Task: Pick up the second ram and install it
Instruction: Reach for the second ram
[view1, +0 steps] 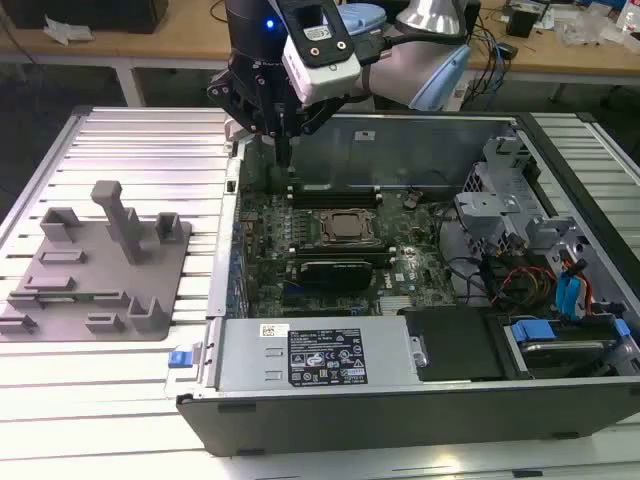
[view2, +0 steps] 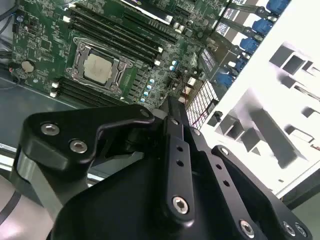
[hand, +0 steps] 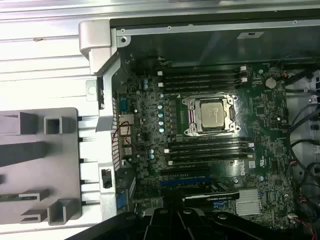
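Matt blk metal gripper (view1: 283, 155), grey plastic fixture (view1: 100, 262).

We see the black gripper (view1: 283, 152) hanging above the far corner of the green motherboard (view1: 268, 240), inside the open grey metal computer case (view1: 400, 415). Well apart, toward the exterior view's left, a grey plastic fixture plate (view1: 95, 262) sits on the ribbed metal table (view1: 100, 400), and nothing lies in it.
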